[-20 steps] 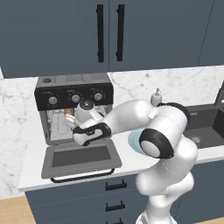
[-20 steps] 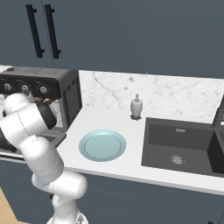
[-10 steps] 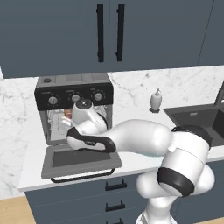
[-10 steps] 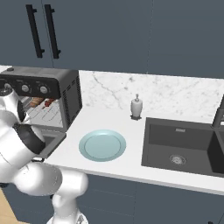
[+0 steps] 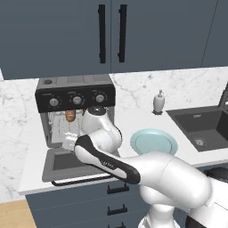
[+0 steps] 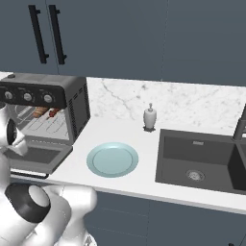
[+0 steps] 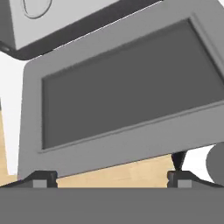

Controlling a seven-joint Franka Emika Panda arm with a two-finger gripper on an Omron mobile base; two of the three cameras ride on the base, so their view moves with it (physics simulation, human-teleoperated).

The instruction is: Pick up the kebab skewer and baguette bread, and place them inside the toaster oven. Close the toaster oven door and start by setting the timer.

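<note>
Left base view: toaster oven [image 5: 75, 94] on the counter, toaster oven door [image 5: 67, 162] dropped flat. Baguette bread [image 5: 70, 116] sits on the rack inside, partly screened by the oven's front panel; the gripper is buried behind the forearm above the door. Blue plate [image 5: 154, 142] just right of the oven.

Right base view: kebab skewer [image 6: 54, 113] and the loaf lie side by side inside, small and hard to separate. Soap bottle [image 6: 150, 117] near the sink [image 6: 206, 158].

Hand view: door glass close up; fingertips [image 7: 43, 180] barely show, set wide apart, nothing between them.

Since half a second ago the arm has dropped lower and drawn back from the oven opening.
</note>
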